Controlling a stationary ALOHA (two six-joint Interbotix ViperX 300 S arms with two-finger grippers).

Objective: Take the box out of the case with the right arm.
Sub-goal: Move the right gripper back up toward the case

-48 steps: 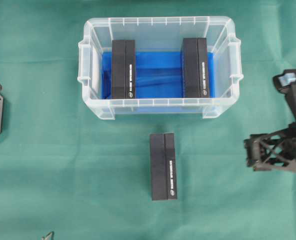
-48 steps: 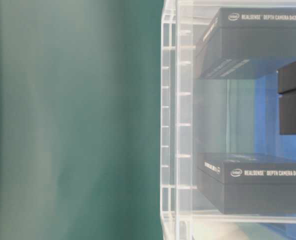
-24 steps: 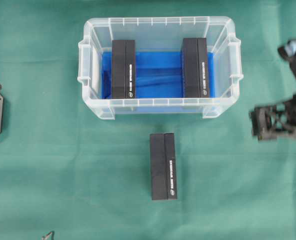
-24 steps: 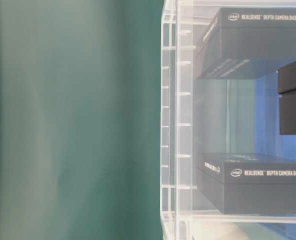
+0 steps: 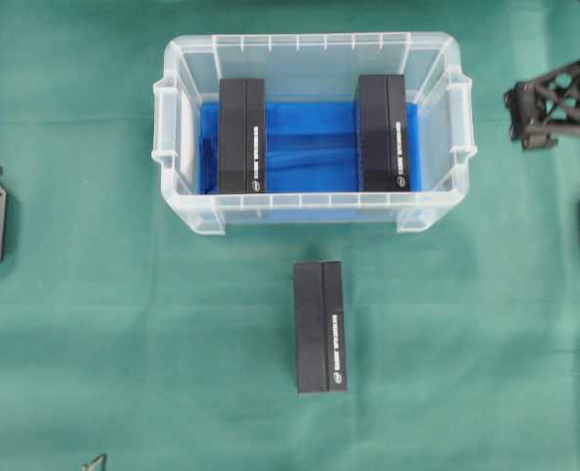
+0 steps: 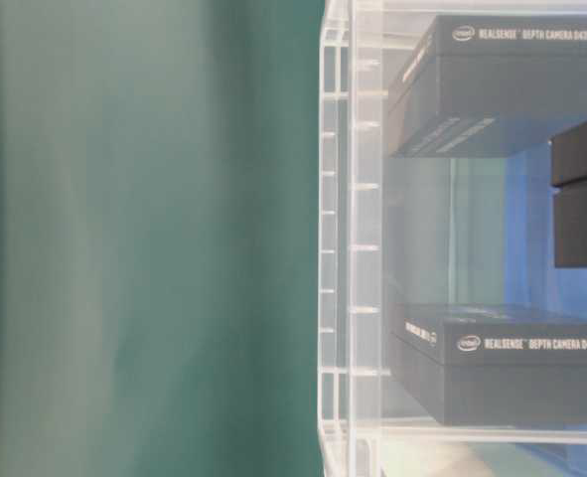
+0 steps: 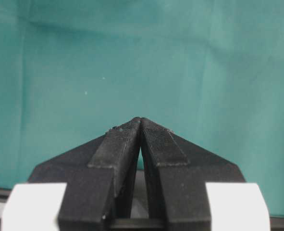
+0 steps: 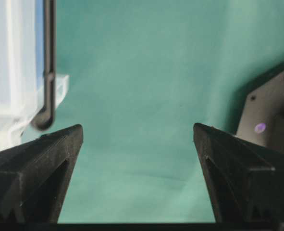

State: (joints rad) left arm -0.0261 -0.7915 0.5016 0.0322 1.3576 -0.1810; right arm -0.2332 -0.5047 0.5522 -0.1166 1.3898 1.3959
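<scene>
Sitting inside the case (image 5: 314,201) — two black boxes, both resting on the blue lining. Standing on edge, each with its long axis running from the far wall toward the near wall of the case in the overhead view, white lettering running along the same line. Left box (image 5: 241,135) lying near the left end wall, right box (image 5: 383,131) near the right end wall, well apart from each other with bare blue lining (image 5: 309,147) showing between. Neither one being touched by a gripper.

Lying outside on the green cloth (image 5: 123,324) — a third black box (image 5: 320,326), just in front of the near wall of the case and roughly in line with its middle, long axis pointing the same way as the two inside.

Showing in the table-level view as turned sideways: clear ribbed wall of the case (image 6: 358,248), with printed box faces reading "RealSense Depth Camera D435i" behind it.

Hovering at the upper right edge of the overhead view, well clear of the right handle of the case, the right gripper (image 5: 554,103). Standing wide apart in the right wrist view, its jaws, holding nothing, green cloth between them and a corner of the case at the left edge.

Pressing tip to tip in the left wrist view, the left gripper (image 7: 141,126), jaws closed on nothing, over bare cloth.
</scene>
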